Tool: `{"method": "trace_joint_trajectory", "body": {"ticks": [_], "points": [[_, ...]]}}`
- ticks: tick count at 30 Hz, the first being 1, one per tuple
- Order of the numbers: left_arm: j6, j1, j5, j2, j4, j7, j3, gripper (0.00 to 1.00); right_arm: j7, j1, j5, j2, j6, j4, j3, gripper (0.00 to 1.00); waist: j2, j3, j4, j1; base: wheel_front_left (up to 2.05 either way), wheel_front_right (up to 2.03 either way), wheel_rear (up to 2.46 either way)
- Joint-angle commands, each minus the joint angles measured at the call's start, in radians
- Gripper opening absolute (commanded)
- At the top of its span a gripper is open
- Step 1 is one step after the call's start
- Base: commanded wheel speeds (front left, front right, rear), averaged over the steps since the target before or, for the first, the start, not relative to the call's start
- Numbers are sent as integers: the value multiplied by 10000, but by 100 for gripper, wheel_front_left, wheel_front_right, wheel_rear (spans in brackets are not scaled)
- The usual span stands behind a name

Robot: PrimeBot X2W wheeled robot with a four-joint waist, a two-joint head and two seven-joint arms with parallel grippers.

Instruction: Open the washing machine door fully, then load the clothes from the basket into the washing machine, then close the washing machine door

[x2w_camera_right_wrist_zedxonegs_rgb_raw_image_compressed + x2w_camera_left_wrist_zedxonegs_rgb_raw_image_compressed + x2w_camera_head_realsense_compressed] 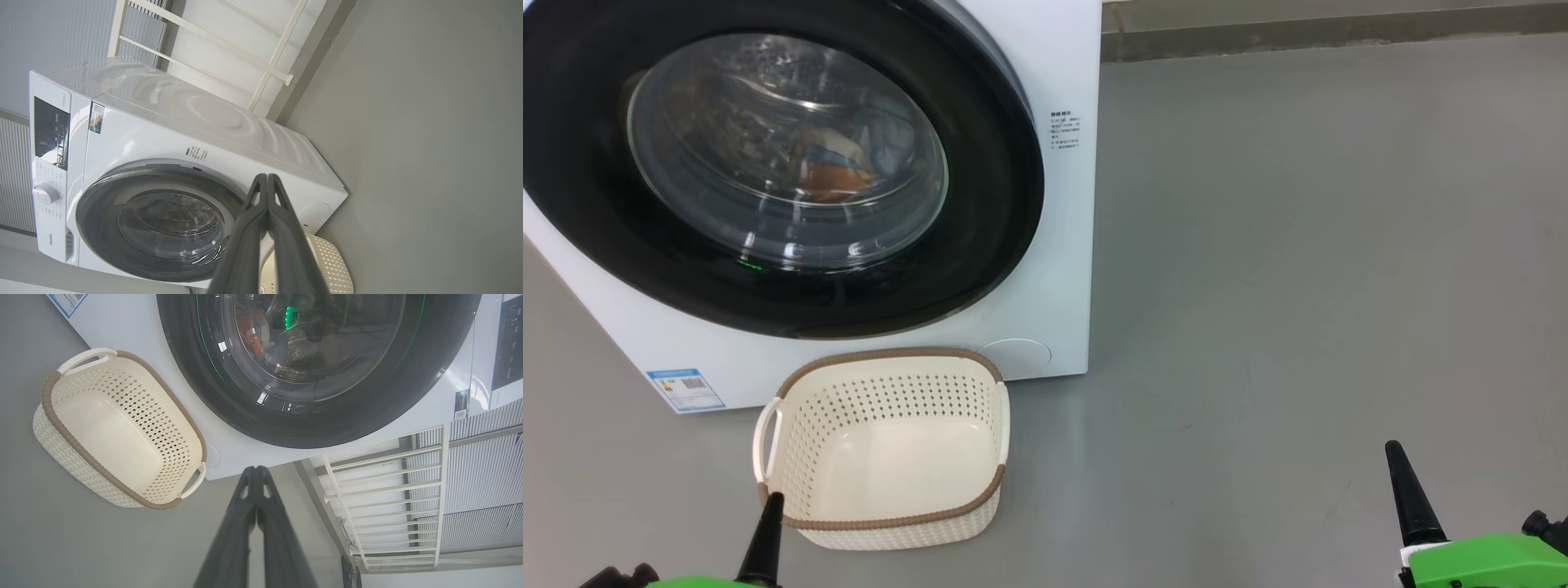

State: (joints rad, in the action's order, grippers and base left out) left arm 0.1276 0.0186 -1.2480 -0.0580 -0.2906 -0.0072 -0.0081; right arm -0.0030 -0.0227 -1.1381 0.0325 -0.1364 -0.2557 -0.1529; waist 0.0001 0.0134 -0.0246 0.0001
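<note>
- You see the washing machine (1066, 245) in the upper left of the head view, with its white front facing you.
- The washing machine door (580, 171) lies shut against that front, its black rim ringing the clear glass bowl.
- Through the glass, left of frame centre, the clothes (833, 167) show as orange and blue fabric inside the drum.
- The basket (890, 523) stands on the grey floor (1298, 286) at lower middle-left, just in front of the machine's bottom edge, and its cream bottom is bare.
- Your left end effector (770, 500) rises at the lower left with its 2 dark fingers pressed together. In the left wrist view its tips stand apart from the basket.
- Your right end effector (1395, 449) sits at the lower right with its 2 fingers together, over the floor and well apart from the basket and machine.
- A blue label sticker (685, 389) marks the machine's front at the left, beside the basket.
</note>
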Motion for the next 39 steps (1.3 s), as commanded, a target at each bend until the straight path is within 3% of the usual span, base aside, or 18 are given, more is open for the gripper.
{"method": "trace_joint_trajectory", "body": {"ticks": [1,39], "points": [[22,487,-331,-106,300,83,341,0,97,-508,-411,131,40,216,206,0,-1,-9,13,-1,0,0,0],[31,889,-3656,28,453,1155,1159,0,1161,-852,-4706,177,57,109,392,0,-1,-165,246,-1,0,0,0]]}}
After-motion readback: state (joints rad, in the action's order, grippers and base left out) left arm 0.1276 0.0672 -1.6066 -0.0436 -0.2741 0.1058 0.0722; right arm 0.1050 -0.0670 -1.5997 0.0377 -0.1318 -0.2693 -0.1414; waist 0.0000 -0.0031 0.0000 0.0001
